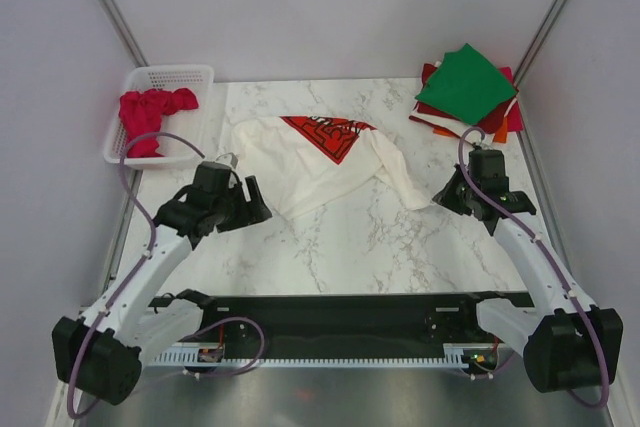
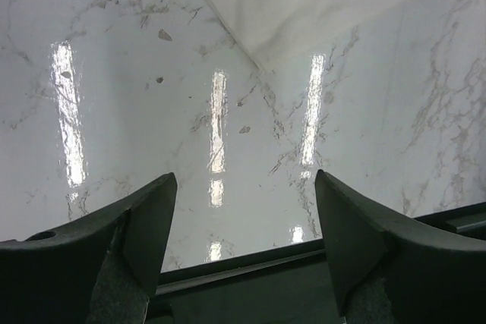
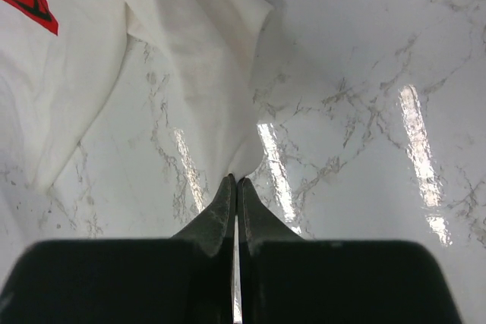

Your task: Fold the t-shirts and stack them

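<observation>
Cream-white t-shirt [image 1: 300, 162] crumpled mid-frame on the bench [image 1: 350, 247], I see my right hand [image 3: 235, 181] pinched shut on its sleeve tip at centre right, left hand [image 2: 244, 176] spread wide above bare marble beside its lower-left edge.

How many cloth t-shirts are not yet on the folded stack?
2: the cream-white cloth t-shirt spread mid-table; the crumpled red t-shirt in the white plastic lattice basket, which may hide more.

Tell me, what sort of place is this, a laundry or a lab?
Most likely a robotics lab bench: a left arm and right arm are bolted to a marble-look table, plain white walls box it in, and a cream t-shirt and folded stack lie on it.
</observation>
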You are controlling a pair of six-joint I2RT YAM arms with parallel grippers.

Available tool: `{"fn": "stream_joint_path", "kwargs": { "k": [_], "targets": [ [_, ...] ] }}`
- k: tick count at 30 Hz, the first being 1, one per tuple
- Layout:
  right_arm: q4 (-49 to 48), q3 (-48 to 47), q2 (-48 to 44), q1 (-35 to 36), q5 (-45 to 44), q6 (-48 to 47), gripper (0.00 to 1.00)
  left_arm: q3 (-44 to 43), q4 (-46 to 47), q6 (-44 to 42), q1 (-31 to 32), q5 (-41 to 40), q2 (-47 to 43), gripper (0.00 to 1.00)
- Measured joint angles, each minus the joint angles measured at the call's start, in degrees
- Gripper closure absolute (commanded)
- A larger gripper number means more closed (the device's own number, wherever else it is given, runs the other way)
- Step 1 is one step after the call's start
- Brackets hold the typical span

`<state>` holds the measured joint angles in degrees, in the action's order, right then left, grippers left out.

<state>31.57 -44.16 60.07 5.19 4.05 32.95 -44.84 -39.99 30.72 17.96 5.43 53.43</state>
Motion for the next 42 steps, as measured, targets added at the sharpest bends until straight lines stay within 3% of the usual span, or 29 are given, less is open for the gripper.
{"fn": "stream_joint_path", "kwargs": {
  "k": [10, 18, 23, 25, 26, 28, 35, 38, 42],
  "targets": [
    [-1.27, 0.48, -0.02, -0.04, 3.63, -0.24, 1.00, -1.01, 6.73, 7.37, 12.74, -11.63, 16.87, 0.21],
    [-1.40, 1.57, -0.02, -0.04, 5.55, -0.37, 1.00, -5.57, 13.31, 8.96, 15.34, -15.58, 33.79, 0.24],
    [-1.55, 1.88, -0.17, -0.04, 6.23, -0.59, 1.00, -8.07, 15.98, 9.11, 15.41, -16.46, 39.89, 0.40],
    [-1.57, 2.21, -0.44, -0.04, 6.38, -0.68, 1.00, -8.98, 16.15, 9.38, 15.50, -17.16, 41.51, 0.61],
    [-1.57, 2.40, -0.52, -0.07, 6.43, -0.72, 1.00, -9.20, 16.65, 9.57, 15.52, -17.20, 41.81, 0.69],
    [-1.55, 2.56, -0.57, -0.04, 6.45, -0.81, 1.00, -9.75, 16.96, 9.73, 15.65, -17.55, 42.62, 0.98],
    [0.13, 1.84, -2.12, -0.17, 8.13, -0.20, 1.00, -11.63, 16.37, 8.83, 16.37, -17.51, 40.94, 0.98],
    [3.43, -1.55, -5.68, -0.17, 8.44, 0.57, 1.00, -13.09, 11.23, 7.96, 16.46, -17.35, 33.48, 0.98],
    [6.91, -10.12, -11.69, -0.17, 6.82, 0.90, 1.00, -21.40, 2.69, 6.43, 16.55, -19.58, 18.60, 0.98]
  ]
}}
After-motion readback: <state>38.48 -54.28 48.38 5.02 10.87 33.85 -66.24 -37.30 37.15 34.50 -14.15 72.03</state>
